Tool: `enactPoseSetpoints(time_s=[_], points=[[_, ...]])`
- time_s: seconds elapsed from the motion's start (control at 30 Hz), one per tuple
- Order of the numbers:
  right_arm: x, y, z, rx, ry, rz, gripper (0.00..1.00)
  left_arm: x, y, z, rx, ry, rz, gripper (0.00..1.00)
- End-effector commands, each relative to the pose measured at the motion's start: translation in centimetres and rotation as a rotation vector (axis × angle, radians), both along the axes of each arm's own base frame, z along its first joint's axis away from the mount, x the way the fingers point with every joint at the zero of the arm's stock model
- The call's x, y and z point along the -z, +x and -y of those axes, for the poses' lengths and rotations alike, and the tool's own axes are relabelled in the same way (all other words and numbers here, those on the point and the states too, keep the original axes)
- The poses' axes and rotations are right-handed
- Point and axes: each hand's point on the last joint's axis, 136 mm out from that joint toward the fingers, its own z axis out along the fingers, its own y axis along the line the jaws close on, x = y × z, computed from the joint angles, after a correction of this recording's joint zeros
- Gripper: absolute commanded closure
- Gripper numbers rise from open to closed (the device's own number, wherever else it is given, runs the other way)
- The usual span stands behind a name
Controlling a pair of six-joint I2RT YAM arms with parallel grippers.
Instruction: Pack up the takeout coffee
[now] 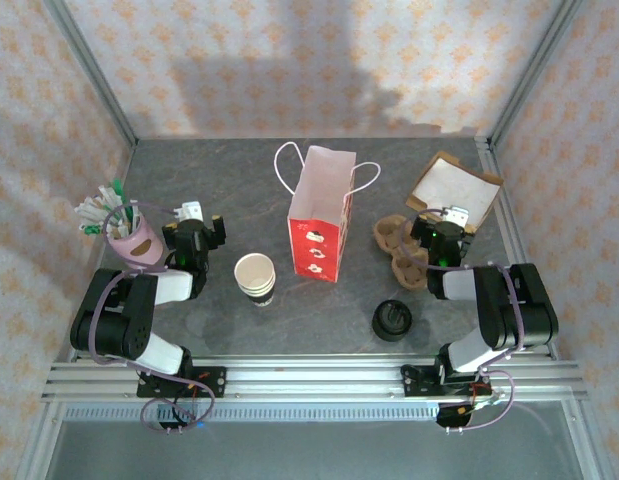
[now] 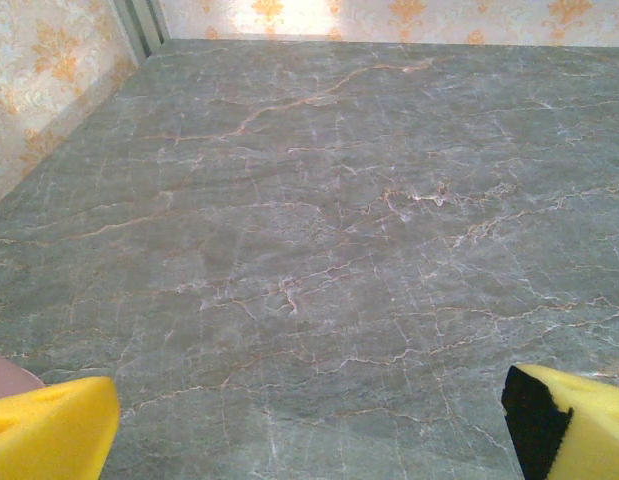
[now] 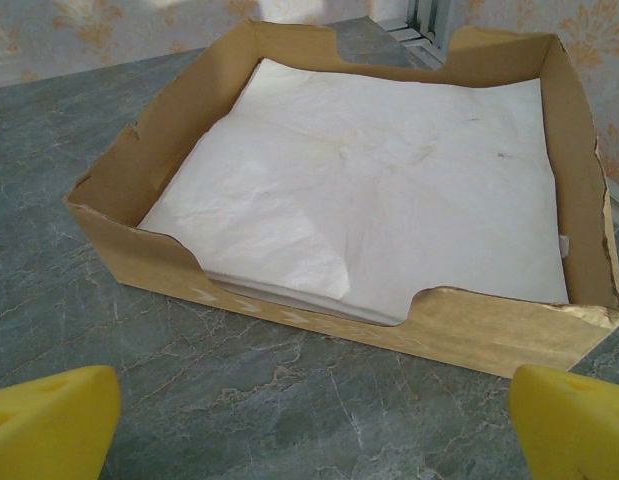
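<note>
The left fingers (image 2: 49, 432), yellow-padded, stand wide apart with nothing between them, over bare grey marbled tabletop (image 2: 319, 200). They hover at the left edge beside a pink cup (image 1: 136, 243) that keeps wrapped stirrers or straws (image 1: 101, 210) upright for easy picking.

Toward the near edge, left of centre, paper cups (image 1: 255, 277) are nested with cream insides showing and no cover. At the centre a red paper bag (image 1: 319, 225) stands upright with its mouth open and white handles splayed, probably so either arm can lower things in. White print marks its side, but it is too small to read.

Right of it, black lids (image 1: 391, 320) lie stacked near the near edge, with a brown pulp cup carrier (image 1: 394, 240) just behind them.

The right fingers (image 3: 49, 420) are also spread wide and empty. They face a torn cardboard tray (image 3: 289, 305) of white napkins (image 3: 369, 180) at the far right corner. Its front wall carries a faint pale pattern but no legible words.

The takeout coffee itself I cannot place. It may be hidden behind the bag, or it may yet need making up from a cup and a lid.
</note>
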Motion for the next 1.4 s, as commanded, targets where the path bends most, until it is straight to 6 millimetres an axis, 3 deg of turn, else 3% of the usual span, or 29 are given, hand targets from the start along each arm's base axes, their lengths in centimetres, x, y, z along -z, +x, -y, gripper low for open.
enactPoseSetpoints(time_s=[0.0, 0.23, 0.47, 0.6, 0.67, 0.8, 0.97, 1.1, 1.23, 1.37], points=[[-0.6, 0.5, 0.1, -0.005, -0.008, 0.011, 0.01, -0.4, 0.1, 0.0, 0.001, 0.014, 0.016, 0.0], [-0.9, 0.4, 0.0, -0.009, -0.013, 0.019, 0.01, -0.7, 0.2, 0.0, 0.005, 0.015, 0.011, 0.0], [-4.4, -1.2, 1.1, 0.069, -0.018, 0.064, 0.01, -3.3, -0.3, -0.5, -0.073, 0.048, -0.042, 0.0], [-6.4, -2.4, 1.0, 0.079, 0.024, 0.053, 0.01, -6.4, -1.0, -0.2, -0.065, 0.054, 0.026, 0.0], [-8.3, -3.1, 0.8, 0.085, 0.071, 0.073, 0.01, -8.5, -1.4, 0.0, -0.058, 0.024, 0.065, 0.0], [-11.1, -4.3, -0.5, 0.042, 0.186, 0.076, 0.01, -12.2, -2.1, 1.8, 0.01, -0.095, 0.146, 0.0], [-14.8, -7.2, -2.1, 0.005, 0.336, 0.04, 0.01, -15.3, -4.1, 4.9, 0.069, -0.273, 0.234, 0.0], [-17.0, -10.2, -2.1, 0.042, 0.439, 0.032, 0.01, -16.6, -6.6, 6.9, 0.13, -0.386, 0.307, 0.0], [-17.7, -12.4, -2.6, 0.032, 0.488, 0.014, 0.01, -17.0, -9.1, 6.9, 0.16, -0.406, 0.339, 0.0], [-18.1, -11.7, -4.4, -0.055, 0.538, -0.012, 0.01, -16.3, -11.4, 5.7, 0.15, -0.373, 0.378, 0.0]])
